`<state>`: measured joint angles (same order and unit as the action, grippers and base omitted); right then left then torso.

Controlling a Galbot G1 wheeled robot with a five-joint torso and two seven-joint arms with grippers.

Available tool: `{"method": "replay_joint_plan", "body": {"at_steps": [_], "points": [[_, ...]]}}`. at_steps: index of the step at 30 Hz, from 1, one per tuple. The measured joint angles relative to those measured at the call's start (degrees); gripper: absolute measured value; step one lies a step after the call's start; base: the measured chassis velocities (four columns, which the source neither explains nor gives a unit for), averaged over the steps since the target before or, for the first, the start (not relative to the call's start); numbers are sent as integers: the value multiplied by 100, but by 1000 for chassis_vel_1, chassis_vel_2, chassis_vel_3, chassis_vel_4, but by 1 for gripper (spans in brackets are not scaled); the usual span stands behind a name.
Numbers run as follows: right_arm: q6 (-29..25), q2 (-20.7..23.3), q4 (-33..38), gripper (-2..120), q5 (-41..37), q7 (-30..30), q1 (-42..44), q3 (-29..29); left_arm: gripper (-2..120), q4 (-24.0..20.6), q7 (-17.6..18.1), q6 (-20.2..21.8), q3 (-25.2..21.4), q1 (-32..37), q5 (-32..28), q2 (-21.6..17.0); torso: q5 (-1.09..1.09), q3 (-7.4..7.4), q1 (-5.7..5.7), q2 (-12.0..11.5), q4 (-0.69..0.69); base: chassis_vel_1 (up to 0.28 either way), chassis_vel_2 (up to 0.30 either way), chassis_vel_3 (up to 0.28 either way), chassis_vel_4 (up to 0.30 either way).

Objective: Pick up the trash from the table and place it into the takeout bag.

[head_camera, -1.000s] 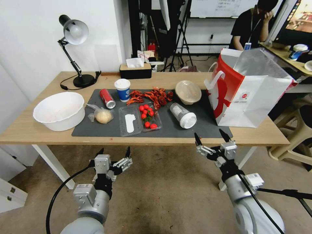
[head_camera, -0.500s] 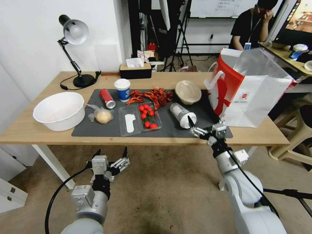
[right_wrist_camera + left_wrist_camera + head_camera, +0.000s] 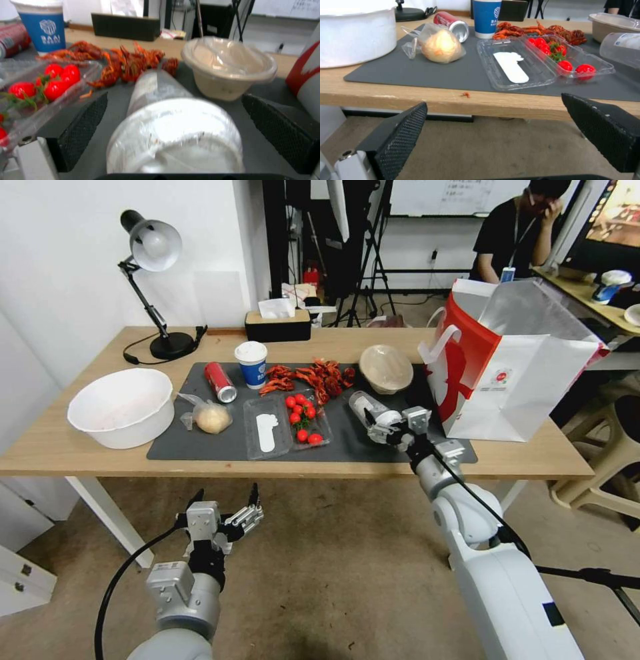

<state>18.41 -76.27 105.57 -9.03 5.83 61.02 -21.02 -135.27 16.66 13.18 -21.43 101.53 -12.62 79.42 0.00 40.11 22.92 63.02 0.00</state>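
Observation:
On the table's (image 3: 80, 457) dark mat (image 3: 193, 443) a clear cup (image 3: 363, 405) with a white lid lies on its side. My right gripper (image 3: 392, 421) is open, one finger on each side of the lid end (image 3: 173, 130). Behind it sits the translucent lidded bowl (image 3: 386, 369). A red soda can (image 3: 219, 381), a blue-and-white paper cup (image 3: 252, 365) and a bagged bun (image 3: 210, 417) lie farther left. The takeout bag (image 3: 513, 380) stands upright at the right. My left gripper (image 3: 227, 492) hangs open in front of the table's front edge.
A white basin (image 3: 122, 407) and a desk lamp (image 3: 152, 280) occupy the left end. A clear clamshell with cherry tomatoes (image 3: 287, 423) and red crayfish shells (image 3: 310, 377) lie mid-mat. A tissue box (image 3: 277, 323) stands at the back, stools (image 3: 613, 460) to the right.
My right arm came down a little and reached forward over the mat until its open fingers straddled the clear cup. The left gripper sank slightly.

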Motion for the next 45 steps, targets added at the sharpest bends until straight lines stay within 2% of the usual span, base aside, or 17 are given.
{"method": "replay_joint_plan", "body": {"at_steps": [5, 19, 27, 35, 38, 40, 42, 44, 45], "points": [[410, -36, -3, 100, 21, 0, 5, -11, 100, 21, 2, -16, -4, 0, -5, 1, 0, 0, 0, 0, 0, 0, 0, 0, 0], [447, -93, -223, 100, 60, 321, 22, -108, 100, 55, 70, -57, 31, -8, -24, -6, 0, 0, 0, 0, 0, 0, 0, 0, 0], [381, -12, -183, 81, -42, 472, 108, -179, 100, 59, 104, -90, 51, -6, 1, 7, 1, 0, 0, 0, 0, 0, 0, 0, 0], [212, 90, 93, 68, -162, 476, 246, -240, 100, 78, 122, -140, 57, 2, 9, 5, 1, 0, 0, 0, 0, 0, 0, 0, 0], [35, 513, 784, 67, -457, 480, 323, -392, 100, 54, 128, -166, 58, 27, 35, 5, 1, 0, 0, 1, 0, 0, 0, 0, 0], [30, 599, 887, 67, -543, 454, 322, -422, 100, 52, 129, -172, 58, 30, 41, 5, 0, 0, -1, 2, 0, 0, 0, 0, 0], [32, 977, 1252, 67, -940, 286, 249, -562, 100, 50, 133, -193, 58, 41, 68, 9, 1, 0, -1, 2, 0, 0, 0, 0, 0], [33, 1072, 1332, 67, -1046, 219, 217, -606, 100, 50, 134, -197, 60, 43, 75, 13, 1, 0, -1, 2, 0, 0, 0, 0, 0], [71, 1371, 1542, 67, -1470, -79, 95, -738, 100, 50, 135, -216, 68, 51, 95, 21, 2, 0, -1, 2, 0, 0, 0, 0, 0]]}}
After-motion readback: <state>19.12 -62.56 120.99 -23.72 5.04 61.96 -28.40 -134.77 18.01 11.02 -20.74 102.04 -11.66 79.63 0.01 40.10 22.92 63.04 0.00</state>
